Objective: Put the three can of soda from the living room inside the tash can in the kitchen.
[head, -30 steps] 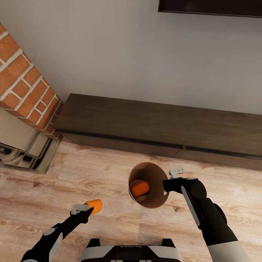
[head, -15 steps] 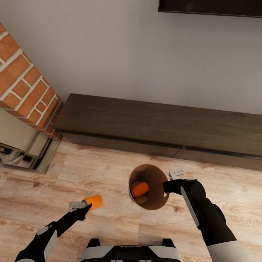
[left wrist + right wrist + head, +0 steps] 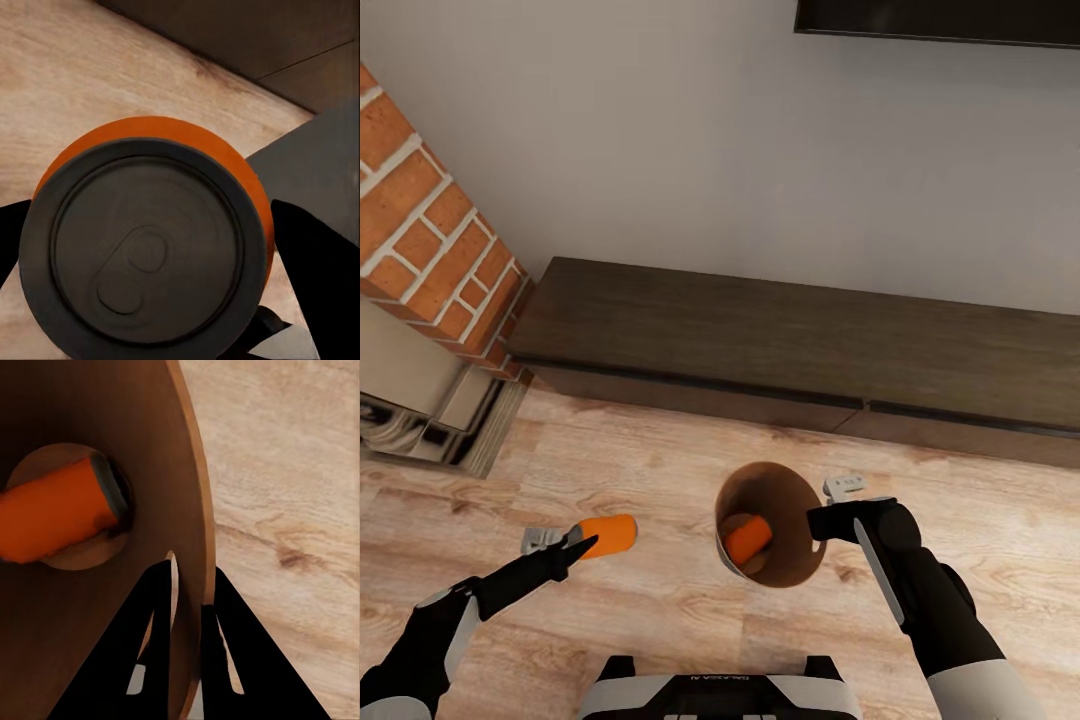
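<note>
My left gripper (image 3: pixel 572 541) is shut on an orange can of soda (image 3: pixel 608 535), held sideways above the plank floor, left of the tash can. Along the left wrist view, the can's grey top (image 3: pixel 142 262) sits between the black fingers (image 3: pixel 319 262). The brown tash can (image 3: pixel 788 498) hangs tilted, its mouth facing me, with my right gripper (image 3: pixel 822 520) shut on its right rim. A second orange can (image 3: pixel 748 540) lies inside on the bottom. From the right wrist, the fingers (image 3: pixel 225 649) pinch the bin wall (image 3: pixel 90 412) beside that can (image 3: pixel 56 514). The blue can is out of view.
A long dark low cabinet (image 3: pixel 790 340) runs along the wall ahead, under a black television (image 3: pixel 940 20). A red brick chimney (image 3: pixel 430 230) stands at the left. Light wood floor (image 3: pixel 660 470) lies between me and the cabinet. My base (image 3: pixel 720 695) is at the picture's bottom edge.
My left arm has swung out to the left with the orange can. The tash can has dropped slightly and turned more upright, and the can inside has shifted.
</note>
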You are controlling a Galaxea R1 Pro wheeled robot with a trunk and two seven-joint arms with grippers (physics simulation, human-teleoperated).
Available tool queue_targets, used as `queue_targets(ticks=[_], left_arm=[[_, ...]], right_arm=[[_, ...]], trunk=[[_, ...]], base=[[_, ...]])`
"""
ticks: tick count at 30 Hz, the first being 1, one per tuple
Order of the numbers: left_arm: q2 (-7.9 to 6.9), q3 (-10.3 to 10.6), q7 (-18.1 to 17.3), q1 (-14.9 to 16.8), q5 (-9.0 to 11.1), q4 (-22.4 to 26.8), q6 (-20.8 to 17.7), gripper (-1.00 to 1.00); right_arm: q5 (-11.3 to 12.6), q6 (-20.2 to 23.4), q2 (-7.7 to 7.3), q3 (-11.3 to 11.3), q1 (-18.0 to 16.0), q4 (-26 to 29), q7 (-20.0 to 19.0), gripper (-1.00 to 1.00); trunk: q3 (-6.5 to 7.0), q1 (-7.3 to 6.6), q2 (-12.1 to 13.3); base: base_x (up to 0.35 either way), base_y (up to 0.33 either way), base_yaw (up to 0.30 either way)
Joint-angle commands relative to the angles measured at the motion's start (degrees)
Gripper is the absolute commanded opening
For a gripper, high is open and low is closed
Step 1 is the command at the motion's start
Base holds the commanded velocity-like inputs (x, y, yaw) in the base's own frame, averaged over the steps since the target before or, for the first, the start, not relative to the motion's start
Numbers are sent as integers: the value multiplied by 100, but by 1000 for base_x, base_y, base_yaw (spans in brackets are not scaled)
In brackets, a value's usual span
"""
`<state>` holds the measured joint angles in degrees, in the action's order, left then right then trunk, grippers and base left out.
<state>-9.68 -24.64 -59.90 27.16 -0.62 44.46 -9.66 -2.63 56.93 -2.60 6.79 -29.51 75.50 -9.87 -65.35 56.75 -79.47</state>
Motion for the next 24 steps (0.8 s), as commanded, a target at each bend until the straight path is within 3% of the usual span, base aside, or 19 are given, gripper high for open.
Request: queue_targets(ticks=[1, 7, 17, 20, 24], left_arm=[[-3, -15, -129, 0, -4, 32, -32, -100], [-7, -39, -392, 0, -1, 94, -82, -100], [-15, -47, -1374, 0, -3, 415, -732, -100], [-10, -43, -1888, 0, -2, 508, -1033, -100], [-9, -43, -2276, 0, -1, 708, -1320, -100]], right_arm=[[193, 11, 3, -3, -1, -14, -77, -100], [192, 11, 0, -8, -2, -41, -77, -100], [192, 7, 4, -8, -2, -180, -60, -100], [199, 3, 4, -10, -2, -256, 247, -100], [201, -68, 5, -11, -2, -282, 378, -100]], trunk=[[0, 0, 0], [0, 0, 0], [0, 0, 0], [0, 0, 0], [0, 0, 0]], base=[[0, 0, 0], [0, 0, 0], [0, 0, 0], [0, 0, 0], [0, 0, 0]])
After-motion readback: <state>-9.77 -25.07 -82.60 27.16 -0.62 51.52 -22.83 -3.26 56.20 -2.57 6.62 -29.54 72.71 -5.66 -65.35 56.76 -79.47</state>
